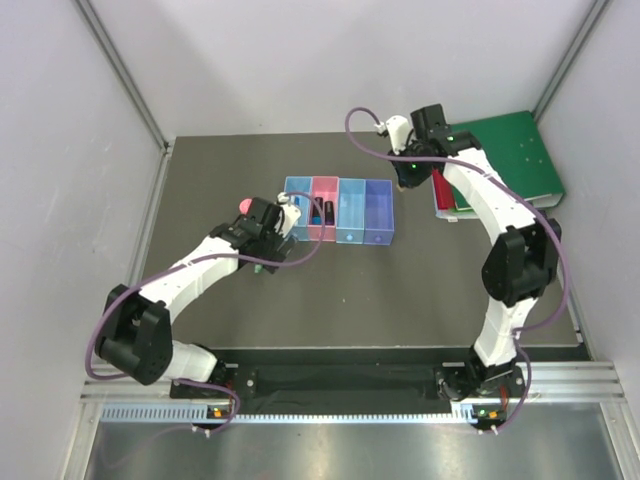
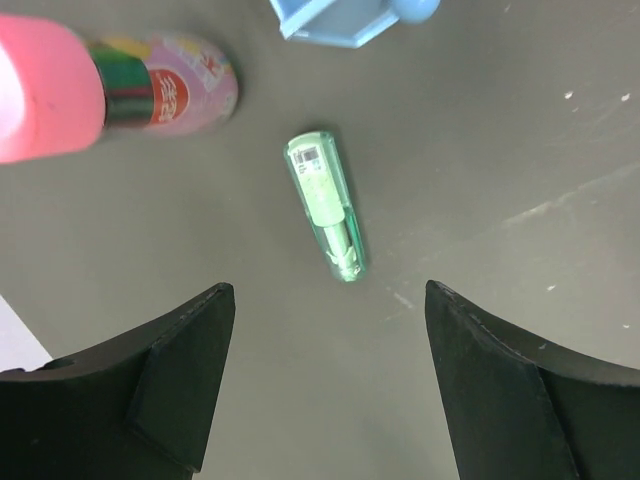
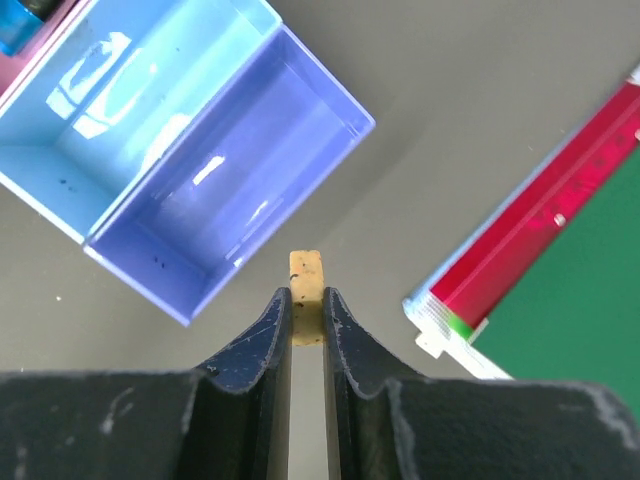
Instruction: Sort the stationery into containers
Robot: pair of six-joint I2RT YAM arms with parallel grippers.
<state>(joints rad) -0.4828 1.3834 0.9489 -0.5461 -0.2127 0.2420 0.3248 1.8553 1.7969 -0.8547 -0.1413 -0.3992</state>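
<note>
The right gripper [image 3: 306,305] is pinched almost closed on a squared tan nub [image 3: 306,275], matte like cork, above bare table. The glossy, translucent violet bin [image 3: 230,190] lies at the nub's 11 o'clock, and the red folder [image 3: 540,225] and green binder [image 3: 580,330] lie at its 3. The left gripper [image 2: 328,292] gapes wide and empty over a clear-green cylindrical marker [image 2: 325,205] lying flat, with a pink-capped bottle [image 2: 150,85] at the marker's 10 o'clock. The table [image 1: 230,330] is dark grey, matte, flecked with pale scuffs, and walled by plain pale panels [image 1: 60,150].

Green binder [image 1: 515,155], red folder [image 1: 443,190], dark table [image 1: 230,170]
</note>
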